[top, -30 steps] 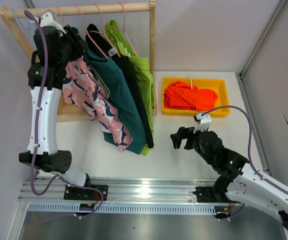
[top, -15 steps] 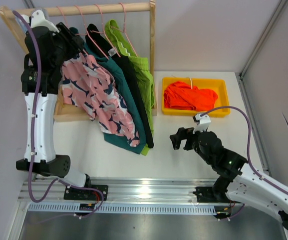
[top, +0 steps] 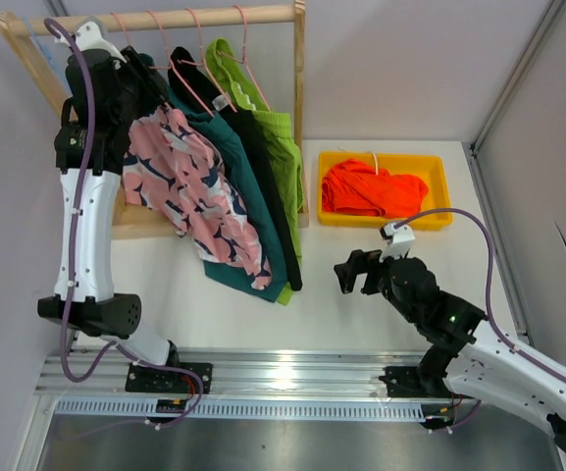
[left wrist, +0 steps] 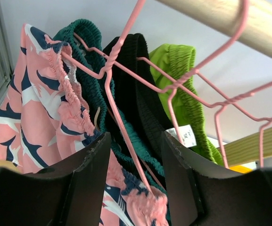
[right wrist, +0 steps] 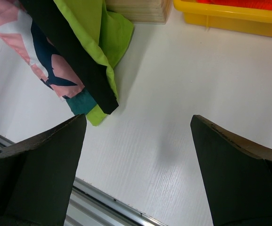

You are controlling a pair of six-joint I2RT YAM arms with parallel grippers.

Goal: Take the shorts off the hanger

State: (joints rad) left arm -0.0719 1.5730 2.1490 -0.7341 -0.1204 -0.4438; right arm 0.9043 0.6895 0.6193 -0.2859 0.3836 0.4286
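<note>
Four shorts hang on pink hangers from the wooden rail [top: 214, 17]: pink with navy splotches [top: 189, 186], teal [top: 233, 167], black [top: 268, 186] and lime green [top: 283, 147]. The orange shorts [top: 371, 188] lie in the yellow bin [top: 381, 157]. My left gripper [top: 143, 83] is raised at the pink shorts' waistband. In the left wrist view my left gripper [left wrist: 136, 136] is open, with a pink hanger wire [left wrist: 119, 117] and the pink waistband [left wrist: 74, 108] between the jaws. My right gripper [top: 353, 272] is open and empty above the table.
The rack's wooden base [top: 145, 221] and upright post [top: 300, 108] stand left of the bin. In the right wrist view the hems of the black shorts [right wrist: 74, 61], lime shorts [right wrist: 107, 28] and teal shorts [right wrist: 81, 101] hang close to the white table [right wrist: 183, 117]. A metal rail [top: 283, 378] runs along the near edge.
My left arm swung left at the rail and came back right. The pink shorts have spread wider across the teal pair. The right arm has not moved.
</note>
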